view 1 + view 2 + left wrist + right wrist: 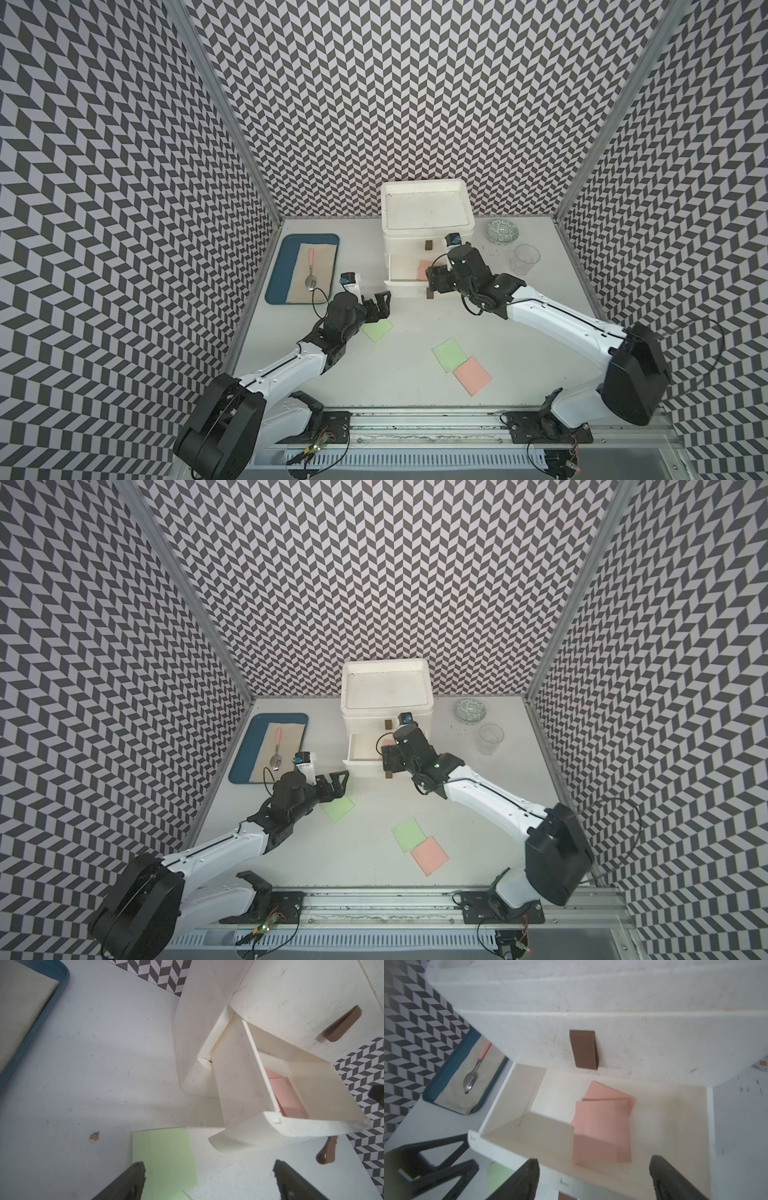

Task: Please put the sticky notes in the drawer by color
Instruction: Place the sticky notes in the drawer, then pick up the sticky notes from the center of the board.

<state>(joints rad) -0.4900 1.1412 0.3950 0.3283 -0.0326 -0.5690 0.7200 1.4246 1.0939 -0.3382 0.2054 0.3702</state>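
The white drawer chest (405, 245) (365, 727) stands at the back middle, with a low drawer (691, 1126) (239, 1076) pulled out. Two overlapping pink sticky notes (602, 1126) (288, 1097) (423, 269) lie inside it. My right gripper (593, 1159) (432, 279) (388, 759) hangs open and empty over the drawer's front edge. My left gripper (207, 1164) (380, 305) (338, 781) is open above the table, beside a green note (164, 1157) (378, 330) (338, 808). Another green note (449, 353) (409, 833) and a pink note (471, 376) (430, 855) lie mid-table, corners overlapping.
A blue tray (276, 270) (241, 754) at the left holds a beige cloth and a pink-handled spoon (311, 274) (473, 1076). To the right of the chest are a patterned bowl (503, 231) and a clear glass (525, 259). Chevron walls close three sides.
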